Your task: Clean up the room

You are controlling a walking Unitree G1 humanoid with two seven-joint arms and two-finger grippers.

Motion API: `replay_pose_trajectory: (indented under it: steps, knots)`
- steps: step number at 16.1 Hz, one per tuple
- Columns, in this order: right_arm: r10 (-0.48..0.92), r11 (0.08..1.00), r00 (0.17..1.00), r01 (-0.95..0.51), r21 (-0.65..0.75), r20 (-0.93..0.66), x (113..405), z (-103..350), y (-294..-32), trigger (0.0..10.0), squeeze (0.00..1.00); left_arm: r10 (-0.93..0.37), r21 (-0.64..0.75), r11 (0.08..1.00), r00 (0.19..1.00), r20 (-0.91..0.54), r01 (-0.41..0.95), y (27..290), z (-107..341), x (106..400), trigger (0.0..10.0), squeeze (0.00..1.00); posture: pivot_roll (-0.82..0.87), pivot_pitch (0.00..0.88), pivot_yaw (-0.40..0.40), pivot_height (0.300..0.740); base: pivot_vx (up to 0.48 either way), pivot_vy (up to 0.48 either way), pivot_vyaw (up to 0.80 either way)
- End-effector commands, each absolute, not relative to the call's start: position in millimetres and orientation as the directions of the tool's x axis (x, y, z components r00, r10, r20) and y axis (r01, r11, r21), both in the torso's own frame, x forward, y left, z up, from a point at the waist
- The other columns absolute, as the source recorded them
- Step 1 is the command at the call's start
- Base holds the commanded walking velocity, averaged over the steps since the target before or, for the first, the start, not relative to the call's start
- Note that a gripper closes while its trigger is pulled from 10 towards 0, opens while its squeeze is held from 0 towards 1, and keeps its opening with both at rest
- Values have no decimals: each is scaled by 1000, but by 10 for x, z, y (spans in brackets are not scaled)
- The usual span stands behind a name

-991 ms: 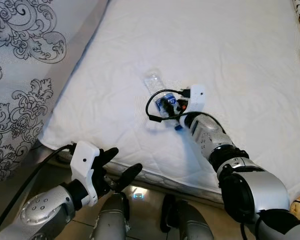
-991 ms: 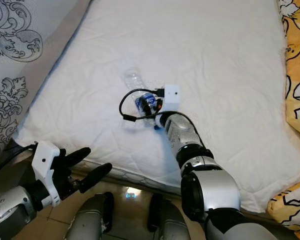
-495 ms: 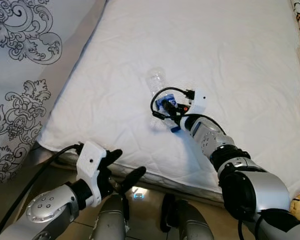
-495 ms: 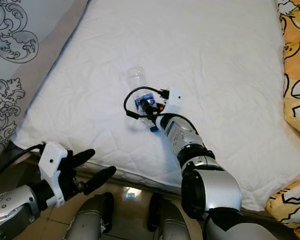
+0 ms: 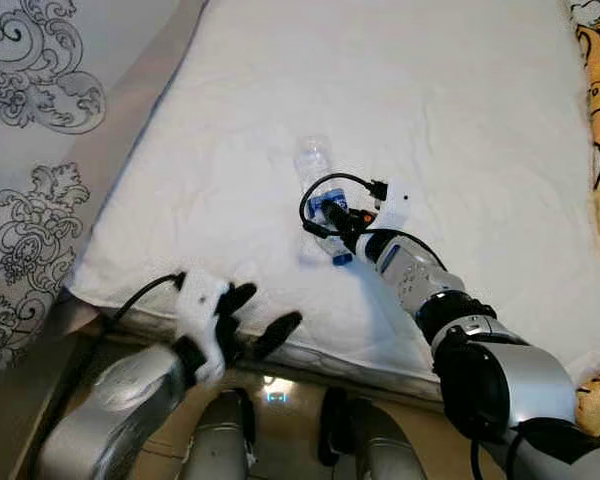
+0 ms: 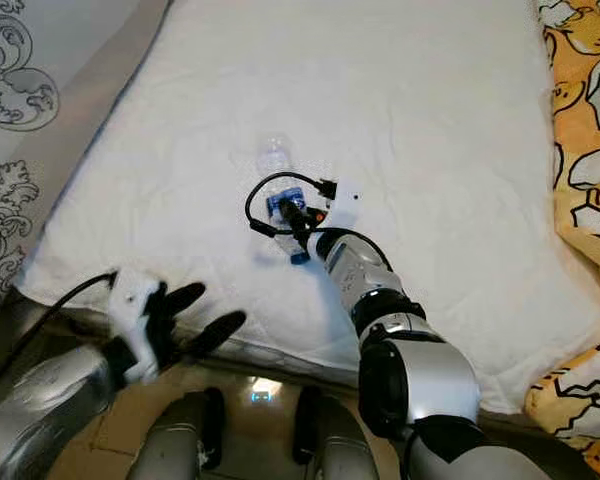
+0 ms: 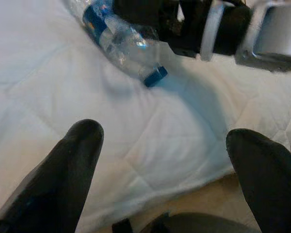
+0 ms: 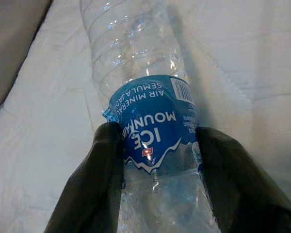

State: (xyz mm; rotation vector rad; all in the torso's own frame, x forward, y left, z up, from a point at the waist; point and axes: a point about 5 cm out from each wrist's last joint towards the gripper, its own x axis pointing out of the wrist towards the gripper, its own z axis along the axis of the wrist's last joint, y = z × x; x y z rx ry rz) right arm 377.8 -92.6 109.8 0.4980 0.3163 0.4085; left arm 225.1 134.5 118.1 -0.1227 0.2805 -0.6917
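Our right gripper (image 8: pixel 157 160) clamps the bottle (image 8: pixel 145 116) at its blue "ICE MOUNTAIN" label on the bed (image 5: pixel 430 110); our left gripper (image 5: pixel 265 315) hangs spread apart.

Right pincer (image 8: pixel 157 160) grips clear bottle (image 8: pixel 145 97) at its blue label; seemingly over white bedding (image 8: pixel 242 43).

The bottle (image 8: pixel 145 121) is lying on the mattress (image 5: pixel 460 120) between the right gripper's (image 8: pixel 157 145) fingers; the left gripper (image 5: pixel 248 318) is hovering nearer, leftward.
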Motion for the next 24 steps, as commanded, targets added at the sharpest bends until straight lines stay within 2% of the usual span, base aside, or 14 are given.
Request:
replay_pose_trajectory:
  steps: [1, 3, 6, 7, 8, 10, 11, 12, 15, 16, 17, 19, 21, 24]
  knots:
    - [426, 804, 884, -272, 529, -194, 3767, 1061, -991, 0, 0, -637, -194, 771, 738, -223, 607, 1317, 1108, 2274, 10000, 0, 306, 183, -70, 728, 0, 0, 0]
    - [379, 841, 913, -272, 468, -149, 3774, 1087, -1129, 0, 0, -613, -162, 790, 763, -206, 592, 1291, 1066, 2405, 10000, 0, 264, 127, -73, 728, 0, 0, 0]
    - [266, 936, 961, -237, 260, -79, 3688, 1073, -1411, 0, 0, -490, -177, 868, 857, -161, 463, 1341, 1000, 2628, 10000, 0, 200, 60, -75, 728, 0, 0, 0]
    - [205, 962, 978, -196, 191, -31, 3560, 1049, -1538, 0, 0, -443, -211, 888, 885, -147, 409, 1358, 972, 2697, 10000, 0, 176, 39, -74, 728, 0, 0, 0]
    - [183, 970, 983, -178, 166, -12, 3503, 1043, -1586, 0, 0, -438, -221, 888, 888, -141, 403, 1347, 962, 2723, 10000, 0, 161, 22, -72, 728, 0, 0, 0]
    - [72, 997, 996, -74, 28, 60, 3142, 989, -1753, 0, 0, -460, -188, 881, 880, -120, 434, 1258, 974, 2769, 10000, 0, 138, 0, -67, 728, 0, 0, 0]
    - [-9, 998, 995, 15, -64, 95, 2878, 952, -1845, 3098, 0, -450, -172, 887, 887, -103, 430, 1253, 988, 2821, 10000, 0, 113, 0, -60, 728, 0, 0, 0]
    - [-86, 987, 988, 102, -127, 125, 2610, 936, -1918, 10000, 0, -417, -145, 904, 905, -84, 403, 1317, 1016, 2856, 10000, 0, 84, 0, -41, 728, 0, 0, 0]
    - [-144, 955, 983, 168, -246, 114, 2144, 880, -1983, 10000, 0, -213, -56, 976, 974, -81, 209, 1690, 980, 2868, 10000, 0, 4, 0, 13, 728, 0, 0, 0]
    - [-137, 937, 982, 171, -305, 131, 1976, 838, -2038, 10000, 0, -91, -9, 996, 993, -77, 90, 1941, 968, 2815, 10000, 0, -10, 0, 10, 728, 0, 0, 0]
    - [-133, 932, 981, 173, -319, 143, 1851, 820, -2065, 10000, 0, -76, -3, 997, 995, -72, 76, 2015, 941, 2771, 10000, 0, -10, 0, 7, 728, 0, 0, 0]
    - [-136, 930, 985, 162, -329, 102, 1844, 720, -2136, 10000, 0, -129, -30, 991, 988, -80, 127, 1835, 878, 2808, 10000, 0, -14, 0, -4, 728, 0, 0, 0]
    - [-123, 968, 992, 126, -218, 27, 2002, 686, -2153, 10000, 0, -202, -98, 976, 975, -90, 194, 1578, 844, 2900, 10000, 0, -11, 0, -11, 728, 0, 0, 0]
    - [-10, 995, 998, 3, -103, -59, 2255, 644, -2127, 10000, 0, -252, -114, 964, 962, -108, 240, 1393, 804, 2934, 10000, 0, -8, 0, -33, 728, 0, 0, 0]
